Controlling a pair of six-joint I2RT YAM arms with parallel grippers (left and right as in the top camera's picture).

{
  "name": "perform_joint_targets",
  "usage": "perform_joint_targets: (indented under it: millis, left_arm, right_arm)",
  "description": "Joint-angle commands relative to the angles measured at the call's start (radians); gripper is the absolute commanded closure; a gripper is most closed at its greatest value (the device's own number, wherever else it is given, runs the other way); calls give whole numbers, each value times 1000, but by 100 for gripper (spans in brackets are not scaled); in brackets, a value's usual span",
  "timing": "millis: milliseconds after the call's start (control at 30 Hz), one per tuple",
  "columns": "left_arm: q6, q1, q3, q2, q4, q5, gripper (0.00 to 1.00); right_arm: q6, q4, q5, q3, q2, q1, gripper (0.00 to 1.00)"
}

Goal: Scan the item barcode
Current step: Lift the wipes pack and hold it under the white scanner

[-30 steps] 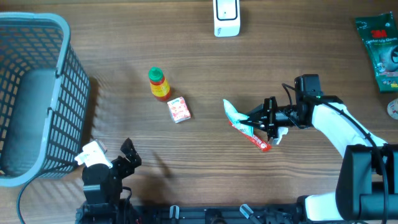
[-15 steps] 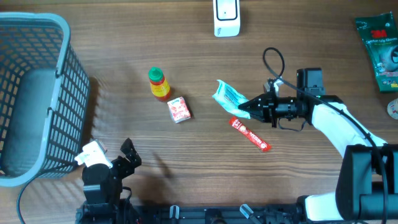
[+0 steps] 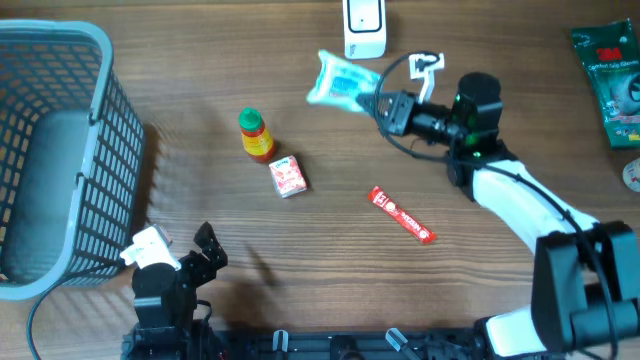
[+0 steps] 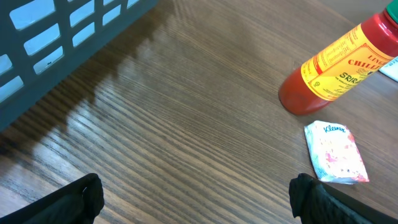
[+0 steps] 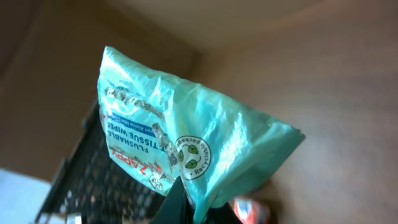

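Observation:
The item is a teal pack of flushable tissue wipes [image 3: 340,80], held in the air just below the white scanner [image 3: 364,28] at the table's far edge. My right gripper [image 3: 380,103] is shut on the pack's right end. In the right wrist view the pack [image 5: 180,143] fills the middle, pinched at its lower edge by the gripper [image 5: 199,208]; printed text and a recycling mark show, and I see no barcode. My left gripper [image 3: 192,262] rests open at the front left, and in its own view the gripper [image 4: 199,200] has only bare wood between its fingers.
A blue-grey basket [image 3: 50,150] stands at the left. A chilli sauce bottle [image 3: 255,135] and a small Kleenex packet [image 3: 288,176] lie mid-table, with a red stick packet [image 3: 402,215] to their right. A green package [image 3: 615,70] lies at the far right edge.
My right gripper has lifted the wipes pack off the table beside the red stick packet and carried it up and left toward the scanner. The left arm has not moved.

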Motion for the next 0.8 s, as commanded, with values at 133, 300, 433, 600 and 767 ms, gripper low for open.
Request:
perform_joint_targets:
  millis: [133, 300, 433, 600, 767]
  left_arm:
    - [1, 1, -5, -5, 2, -14, 0]
    - [1, 1, -5, -5, 2, -14, 0]
    - [1, 1, -5, -5, 2, -14, 0]
    - [1, 1, -5, -5, 2, -14, 0]
    - [1, 1, -5, -5, 2, -14, 0]
  right_arm:
    - [126, -14, 114, 416, 327, 1, 96]
    - [265, -58, 214, 761, 636, 2, 95]
    - [291, -81, 286, 906, 770, 1, 96]
    - [282, -121, 349, 932, 797, 4, 95]
    - [224, -158, 246, 932, 764, -16, 95]
